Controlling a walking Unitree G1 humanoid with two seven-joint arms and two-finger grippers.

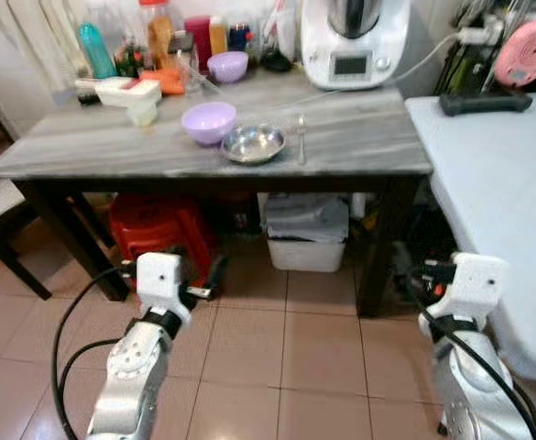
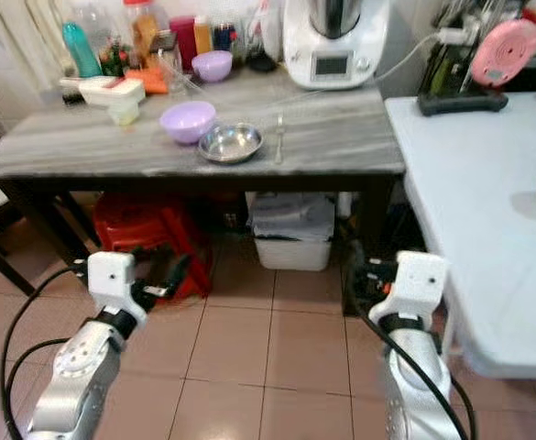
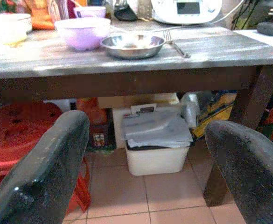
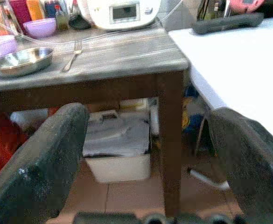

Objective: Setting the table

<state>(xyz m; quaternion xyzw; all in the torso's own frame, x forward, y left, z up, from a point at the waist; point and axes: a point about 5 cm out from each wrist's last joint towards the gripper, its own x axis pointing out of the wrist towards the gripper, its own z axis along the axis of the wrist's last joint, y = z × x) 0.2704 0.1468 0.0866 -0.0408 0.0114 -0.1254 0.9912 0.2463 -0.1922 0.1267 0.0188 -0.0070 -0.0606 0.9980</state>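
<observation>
Standing off: robot faces grey table (image 1: 359, 147), both arms a little above table height over tiled floor, short of table's front edge.
Left gripper (image 3: 141, 172): fingers wide apart, nothing held; points fwd toward table.
Right gripper (image 4: 148, 163): fingers wide apart too, empty; aimed toward table's right end.
Steel bowl (image 1: 253, 143): near front edge, about mid-length of table, touching or just beside lilac bowl (image 1: 209, 122) on its left.
Fork (image 1: 300, 137): just right of steel bowl, long axis front-to-back, tines toward back edge.
Direction: all three lie ahead and a little below both grippers; need reach fwd, not lift.
Nearer arm: judged left for bowls, right for fork; margin small.
Edges: front edge close to steel bowl, so little slack for a drag toward robot.
Open room: bare top on table's right half; white table (image 1: 497, 183) abuts at right, mostly bare. Back edge crowded w/ bottles, appliance (image 1: 355, 38).
</observation>
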